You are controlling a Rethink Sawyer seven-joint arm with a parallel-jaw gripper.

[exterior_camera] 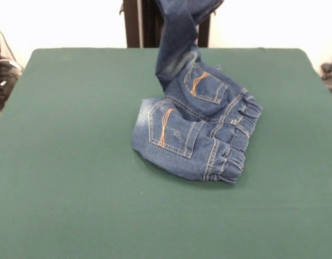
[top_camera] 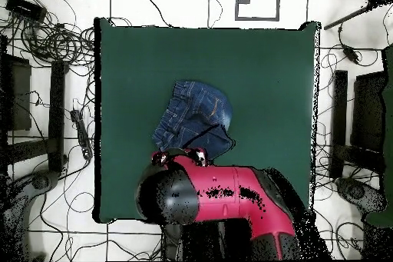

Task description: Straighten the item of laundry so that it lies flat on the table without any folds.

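The green table (exterior_camera: 74,178) holds the jeans (exterior_camera: 195,129) near its middle, bunched, pockets up, waistband to the right. One leg (exterior_camera: 177,38) rises out of frame. The red arm (top_camera: 222,194) hides the claw; it is closed on the raised leg.

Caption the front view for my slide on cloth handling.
One leg of the jeans is lifted out of frame while the waistband and pockets rest on the green table.

- Jeans (exterior_camera: 195,135) bunched on the bench (exterior_camera: 74,189), just right of centre in the front view.
- One leg lifted off the bench, running up out of the frame's top edge.
- Waistband toward lower right, touching the bench.
- Overhead: arm (top_camera: 222,197) at lower centre, overlapping the jeans' lower edge.
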